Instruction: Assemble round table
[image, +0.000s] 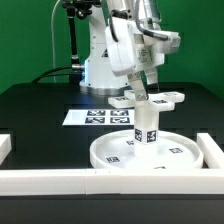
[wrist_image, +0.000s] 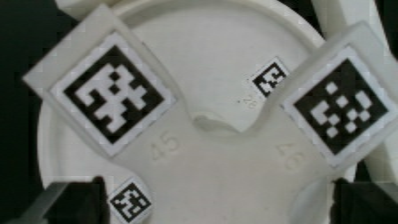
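A large rimmed round disc (image: 145, 151) is seen lying flat on the black table (image: 40, 110), close to the white border rail (image: 60, 180) that runs along the near edge and turns up at the exterior view's right. Small square black-and-white tags are carried on the disc's upper face.

A short cylinder leg (image: 147, 124) stands upright at about the middle of the disc, its lower end on the disc's surface, and tags are shown on its side. The gripper (image: 143, 92) is placed directly over the leg's top, with the arm (image: 125, 45) reaching down from above. Whether the fingers are spread or pinching the leg cannot be told from the exterior view, since the top of the leg and the fingertips merge together there.

On top of the leg, the cross-shaped base (image: 160, 99) is seen resting, partly hidden by the gripper. The marker board (image: 98, 117) lies flat behind it, toward the exterior view's left.

In the wrist view, the disc (wrist_image: 214, 60) fills most of the frame, with two small tags on it. Two large tagged white faces (wrist_image: 111, 95) are seen at close range, apparently arms of the cross-shaped base. The fingers are not clearly made out here either.
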